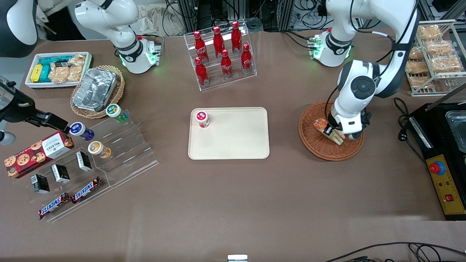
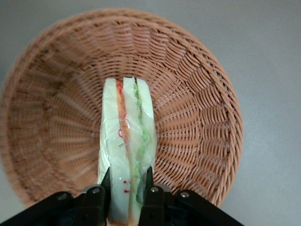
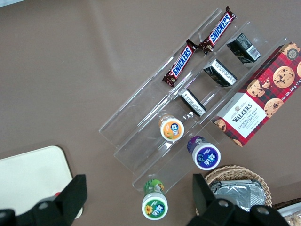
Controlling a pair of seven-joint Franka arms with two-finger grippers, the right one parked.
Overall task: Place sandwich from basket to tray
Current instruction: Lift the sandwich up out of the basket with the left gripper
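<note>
Presently: sandwich [image 2: 126, 150] clamped on edge by the gripper [image 1: 335, 131], low over the basket [image 1: 312, 140].

Front view, left to right: tray [image 1: 233, 142] at frame centre, flat, cream, bearing a small red-lidded jar [image 1: 202, 118] near its upper-left corner. Basket at centre right, reddish-brown wicker; its upper part is hidden by the working arm, which bends down over it, wrist pointing downward. Most of the sandwich shows there, below and left of the wrist. Wrist view: black fingers [image 2: 105, 186] grip the wedge on both flat sides, and their bases are cut off by the frame edge. Pale bread, with an orange-red layer and a green layer running lengthwise; whether it touches the weave cannot be told.
</note>
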